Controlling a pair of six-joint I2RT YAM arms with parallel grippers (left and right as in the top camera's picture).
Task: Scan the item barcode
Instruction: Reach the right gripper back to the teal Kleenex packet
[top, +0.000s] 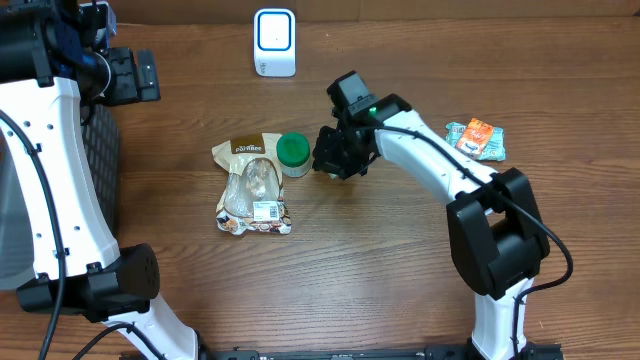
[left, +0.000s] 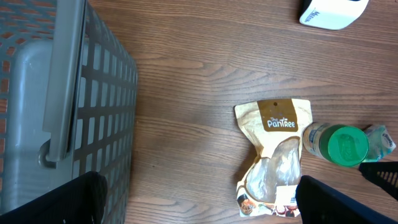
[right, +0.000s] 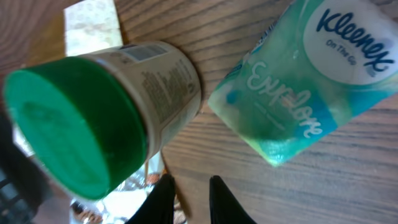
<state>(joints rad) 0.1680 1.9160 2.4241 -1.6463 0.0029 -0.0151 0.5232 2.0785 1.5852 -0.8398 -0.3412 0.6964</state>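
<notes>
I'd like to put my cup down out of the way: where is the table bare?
Bare wood: the near strip in front of the Pantree pouch and right arm; the gap between basket and pouch; the far strip right of the scanner. Crowded: pouch, green-lidded jar, tissue pack and right gripper huddle mid-table.

Mock shop checkout bench: scanner, grey basket, wooden table.

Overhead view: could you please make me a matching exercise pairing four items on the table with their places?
1. scanner
2. green-lidded jar
3. Pantree pouch
4. orange packet

a. right end of the table
b. far edge, centre
c. just right of the pouch's top
d. closest to the basket

Pairs: 1-b, 2-c, 3-d, 4-a.
</notes>
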